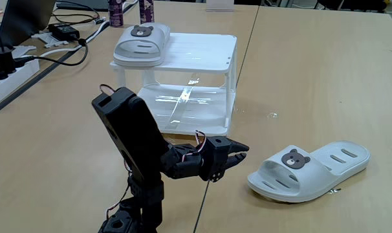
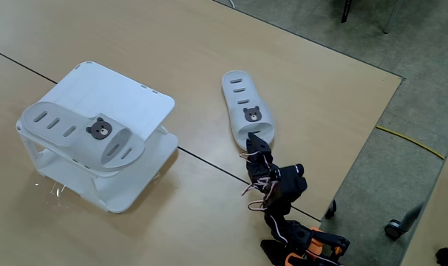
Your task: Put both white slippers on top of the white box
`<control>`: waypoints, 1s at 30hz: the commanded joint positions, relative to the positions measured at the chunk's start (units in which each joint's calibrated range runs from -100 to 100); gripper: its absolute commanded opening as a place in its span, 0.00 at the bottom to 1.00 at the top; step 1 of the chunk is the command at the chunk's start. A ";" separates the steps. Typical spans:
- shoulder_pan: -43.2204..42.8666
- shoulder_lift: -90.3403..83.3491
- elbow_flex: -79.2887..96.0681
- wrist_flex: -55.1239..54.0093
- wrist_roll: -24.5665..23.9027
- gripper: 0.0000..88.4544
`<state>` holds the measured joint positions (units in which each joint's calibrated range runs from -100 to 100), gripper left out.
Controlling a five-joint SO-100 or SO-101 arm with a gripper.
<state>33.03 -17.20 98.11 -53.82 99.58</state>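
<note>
Item: white slippers, two. One slipper (image 1: 141, 43) lies on the white box (image 1: 202, 55), at its left end in a fixed view. The other slipper (image 1: 309, 171) lies on the table (image 1: 312, 84), well apart from the box. Gripper (image 1: 238, 154): near that slipper's toe, fingers nearly together, holding nothing. Step in hand: approach. Next move calls for opening and gripping the strap.

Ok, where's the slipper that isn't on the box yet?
That slipper lies flat on the table, low on the right in a fixed view, right of the white box, with the gripper just to its left.
</note>
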 commanded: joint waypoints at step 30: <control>5.45 50.81 -56.39 -18.66 0.42 0.32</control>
<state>38.13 31.88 50.22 -71.67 99.58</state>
